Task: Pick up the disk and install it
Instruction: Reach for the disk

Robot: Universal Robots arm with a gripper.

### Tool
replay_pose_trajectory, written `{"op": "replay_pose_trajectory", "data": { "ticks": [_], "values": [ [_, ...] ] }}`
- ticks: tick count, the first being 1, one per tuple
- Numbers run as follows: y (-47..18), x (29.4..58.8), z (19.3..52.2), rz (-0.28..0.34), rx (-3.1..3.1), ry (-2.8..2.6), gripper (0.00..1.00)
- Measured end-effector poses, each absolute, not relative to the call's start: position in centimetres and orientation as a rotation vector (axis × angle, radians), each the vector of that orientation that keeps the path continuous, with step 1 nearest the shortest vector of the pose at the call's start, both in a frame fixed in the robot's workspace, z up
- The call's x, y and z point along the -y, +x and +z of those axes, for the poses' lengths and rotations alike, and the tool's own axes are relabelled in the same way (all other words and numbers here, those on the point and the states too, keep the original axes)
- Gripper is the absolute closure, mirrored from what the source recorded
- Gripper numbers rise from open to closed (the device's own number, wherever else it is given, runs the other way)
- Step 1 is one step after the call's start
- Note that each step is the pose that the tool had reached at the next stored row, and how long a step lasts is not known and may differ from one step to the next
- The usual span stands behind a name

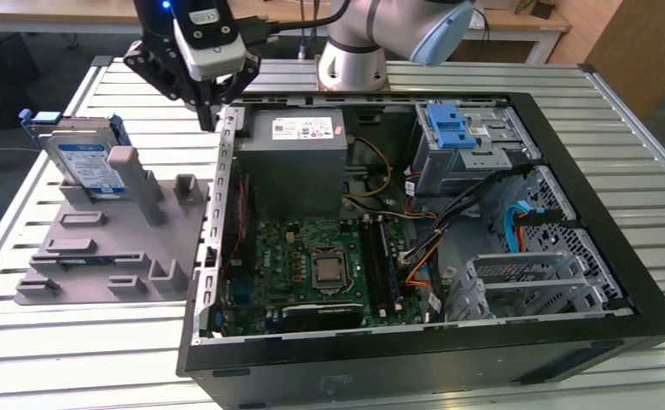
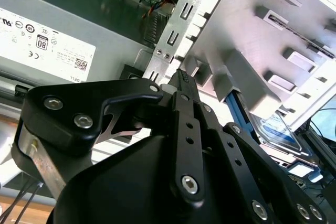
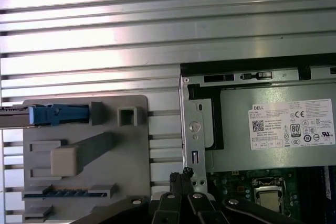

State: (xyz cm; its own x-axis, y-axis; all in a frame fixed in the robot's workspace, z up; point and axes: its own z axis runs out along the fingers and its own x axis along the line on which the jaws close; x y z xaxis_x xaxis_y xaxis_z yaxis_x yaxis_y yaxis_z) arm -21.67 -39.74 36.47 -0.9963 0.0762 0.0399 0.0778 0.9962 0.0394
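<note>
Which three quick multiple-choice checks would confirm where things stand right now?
1. Relative to the case, the disk sits: A on the grey holder at the exterior view's left; B inside it; C behind it.
2. The latch atop the drive bay is: A red; B blue; C yellow.
3. The claw is: A gripping the disk; B shut and empty; C down in the drive bay.
Answers: 1A, it stands on edge on the holder. 2B, plainly blue. 3B, it hangs near the case's wall, apart from the disk.
</note>
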Motion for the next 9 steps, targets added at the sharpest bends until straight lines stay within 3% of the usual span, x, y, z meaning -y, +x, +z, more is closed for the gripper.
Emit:
{"op": "replay_pose_trajectory", "data": {
  "ticks": [9],
  "values": [
    [-22.09,39.74,36.39,-0.064,3.100,-0.120,0.89]
  ]
}}
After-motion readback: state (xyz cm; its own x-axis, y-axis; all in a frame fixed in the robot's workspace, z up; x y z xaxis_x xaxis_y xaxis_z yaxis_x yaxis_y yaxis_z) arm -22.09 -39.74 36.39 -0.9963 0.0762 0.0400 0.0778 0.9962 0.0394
